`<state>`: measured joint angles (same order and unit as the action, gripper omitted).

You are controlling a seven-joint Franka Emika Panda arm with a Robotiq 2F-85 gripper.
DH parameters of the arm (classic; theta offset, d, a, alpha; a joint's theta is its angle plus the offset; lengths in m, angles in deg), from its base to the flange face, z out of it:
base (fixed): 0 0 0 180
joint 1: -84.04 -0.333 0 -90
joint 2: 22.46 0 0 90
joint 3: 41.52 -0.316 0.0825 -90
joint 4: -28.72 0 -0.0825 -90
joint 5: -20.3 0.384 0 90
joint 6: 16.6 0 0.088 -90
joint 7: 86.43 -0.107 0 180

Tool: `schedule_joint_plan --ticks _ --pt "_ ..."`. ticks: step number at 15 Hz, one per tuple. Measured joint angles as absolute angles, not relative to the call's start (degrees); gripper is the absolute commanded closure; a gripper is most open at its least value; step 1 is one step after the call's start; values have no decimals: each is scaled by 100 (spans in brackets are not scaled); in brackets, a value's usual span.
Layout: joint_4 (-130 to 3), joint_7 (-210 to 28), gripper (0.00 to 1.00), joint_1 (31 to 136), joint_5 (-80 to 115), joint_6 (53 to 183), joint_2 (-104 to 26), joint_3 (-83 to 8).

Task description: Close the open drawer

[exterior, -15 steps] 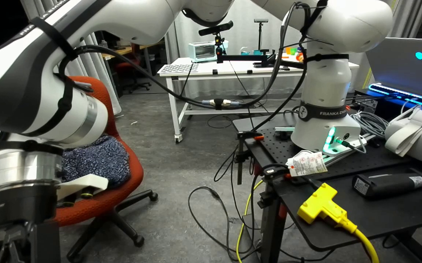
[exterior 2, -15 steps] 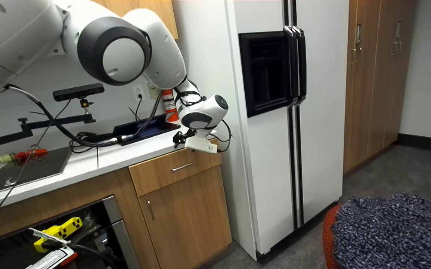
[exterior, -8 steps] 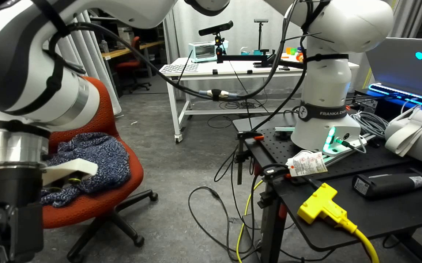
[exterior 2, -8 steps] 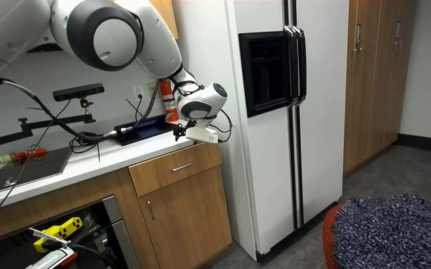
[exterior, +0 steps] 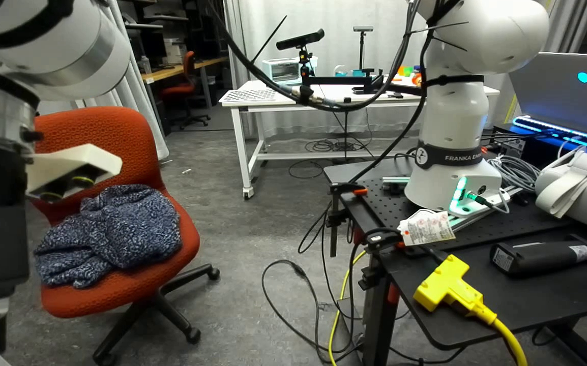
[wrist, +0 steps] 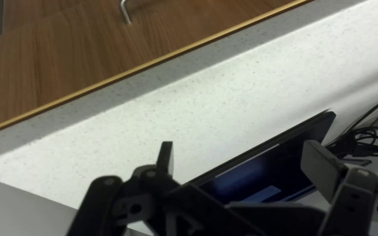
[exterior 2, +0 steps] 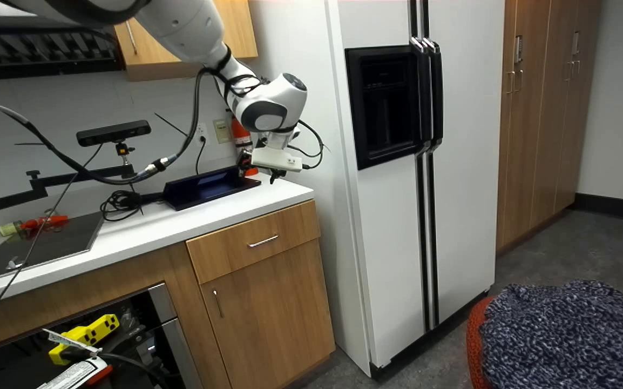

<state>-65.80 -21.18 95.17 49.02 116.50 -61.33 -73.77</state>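
My black band [exterior: 451, 155] reads "FRANKA"; above the white countertop [exterior 2: 273, 195] my black gripper [wrist: 242, 159] gapes empty, the wooden drawer [exterior 2: 230, 251] closed beneath.

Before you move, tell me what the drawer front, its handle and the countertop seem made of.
Drawer front: likely wood or wood-look laminate, low sheen; brown grain shows. Handle: probably metal, given its silvery shine. Countertop: perhaps stone or solid surface, smooth; white with fine specks.
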Motion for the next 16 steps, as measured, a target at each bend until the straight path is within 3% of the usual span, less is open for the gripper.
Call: schedule_joint_plan --ticks 9,16 --pt "-7714 -2520 0 8978 4892 11487 -4276 -6758" --pt "-8128 -2598 0 8474 4835 11488 -3679 -6188"
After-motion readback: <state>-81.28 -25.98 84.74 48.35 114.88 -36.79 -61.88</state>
